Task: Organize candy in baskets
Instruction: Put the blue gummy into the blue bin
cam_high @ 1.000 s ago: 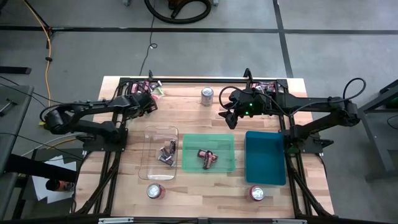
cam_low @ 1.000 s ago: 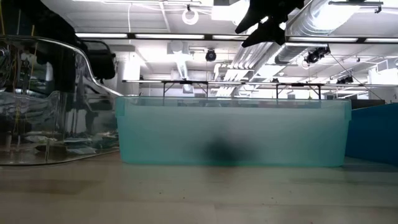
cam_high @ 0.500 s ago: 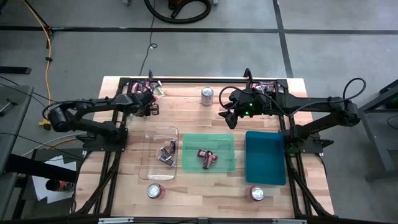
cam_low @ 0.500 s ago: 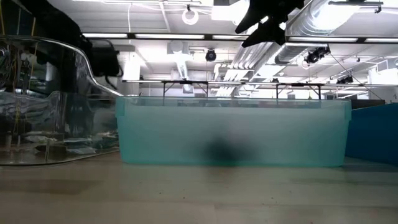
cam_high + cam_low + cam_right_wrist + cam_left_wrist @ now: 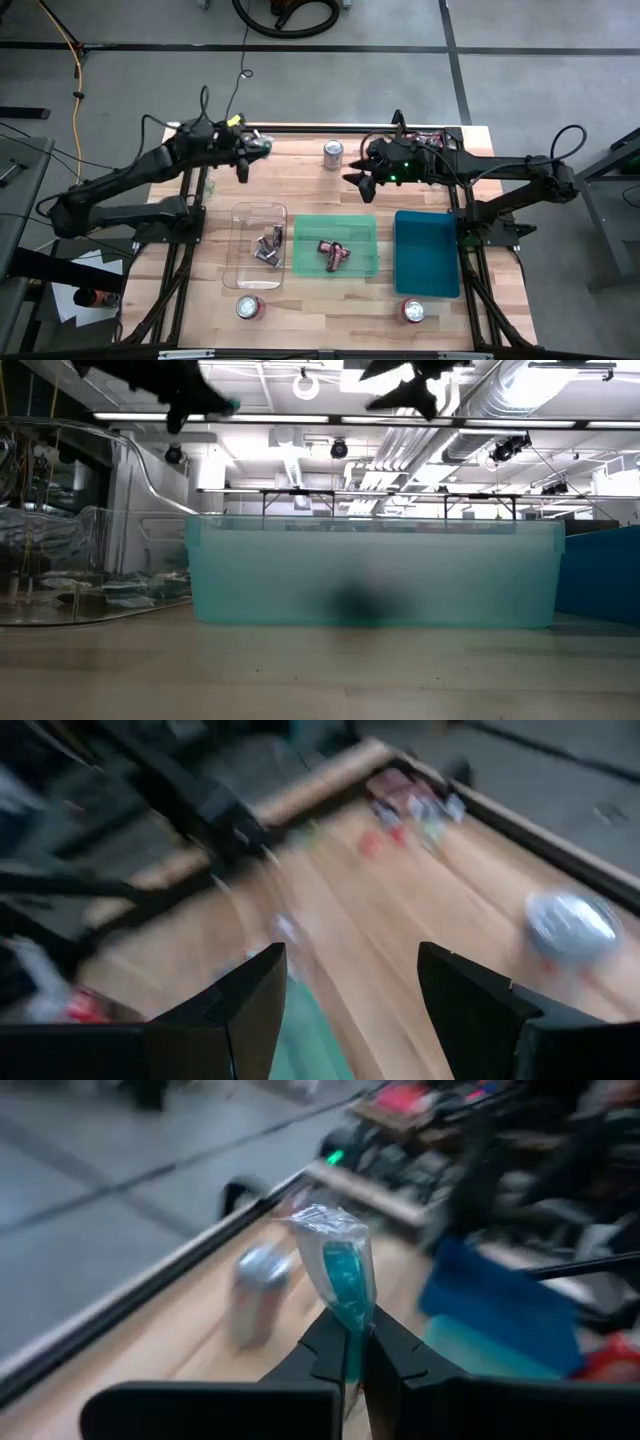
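My left gripper (image 5: pixel 352 1342) is high above the table's far left part (image 5: pixel 248 152) and shut on a light green wrapped candy (image 5: pixel 343 1270). In the low view this gripper (image 5: pixel 205 398) shows at the top left. My right gripper (image 5: pixel 358 182) hangs open above the far middle, over the green basket's far edge; its fingers (image 5: pixel 250 995) stand wide apart with nothing between them. The clear basket (image 5: pixel 240 262) holds a few dark candies (image 5: pixel 268 248). In the green basket (image 5: pixel 360 232) lie maroon candies (image 5: pixel 333 252). The teal-blue basket (image 5: pixel 426 252) stands at the right. My left gripper pinches the green candy by one end of its wrapper (image 5: pixel 350 1328) between its two fingers. The fingers reach out about level, toward the table's right. The rest of the candy sticks out beyond the fingertips, lifted clear of the table.
A silver can (image 5: pixel 333 153) stands at the far middle, between the two grippers. Two more cans (image 5: pixel 250 307) (image 5: pixel 413 311) stand near the front edge. More candy (image 5: pixel 432 140) lies by the black frame at the far right.
My left gripper has risen steeply from the candy at the table's far left, rolling its wrist as it went, and now carries the green candy clear of the table. My right gripper has tipped slightly and otherwise kept its place.
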Robot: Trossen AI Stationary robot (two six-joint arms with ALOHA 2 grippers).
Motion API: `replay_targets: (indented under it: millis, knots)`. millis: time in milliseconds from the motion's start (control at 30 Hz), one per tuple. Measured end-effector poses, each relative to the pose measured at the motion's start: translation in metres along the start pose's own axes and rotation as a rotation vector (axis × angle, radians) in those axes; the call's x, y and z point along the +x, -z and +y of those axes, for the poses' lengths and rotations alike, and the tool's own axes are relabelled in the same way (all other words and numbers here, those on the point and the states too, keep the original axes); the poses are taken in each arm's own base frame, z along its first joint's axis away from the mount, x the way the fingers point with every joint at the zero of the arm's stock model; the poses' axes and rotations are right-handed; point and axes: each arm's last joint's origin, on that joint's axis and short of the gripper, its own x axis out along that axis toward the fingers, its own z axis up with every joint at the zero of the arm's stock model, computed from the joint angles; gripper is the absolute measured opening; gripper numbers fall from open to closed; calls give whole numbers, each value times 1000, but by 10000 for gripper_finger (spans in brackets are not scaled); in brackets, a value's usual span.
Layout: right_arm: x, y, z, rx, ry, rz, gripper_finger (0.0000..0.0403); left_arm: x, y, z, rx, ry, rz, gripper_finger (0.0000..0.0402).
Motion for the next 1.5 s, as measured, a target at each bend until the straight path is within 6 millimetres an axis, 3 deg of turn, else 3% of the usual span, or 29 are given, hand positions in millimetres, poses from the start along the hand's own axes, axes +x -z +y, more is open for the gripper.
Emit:
replay_targets:
  millis: [133,300,533,800,1000,1300,1500]
  knots:
    - [12,-13,10,-51,-156,-138,222,8,-5,-24,66,35,6,1]
    - [31,-16,14,-75,-229,-220,222,36,7,-54,151,119,102,1]
    - [55,-1,16,-88,-265,-138,222,73,15,-86,323,172,178,0]
    - [56,11,30,-232,-289,-111,222,90,8,-99,457,198,178,0]
    - [58,15,26,-229,-177,-86,222,90,3,-102,508,206,157,0]
    - [58,15,26,-230,-182,-84,222,89,2,-101,510,201,157,0]
    - [57,15,26,-225,-182,-86,183,89,1,-102,510,202,147,0]
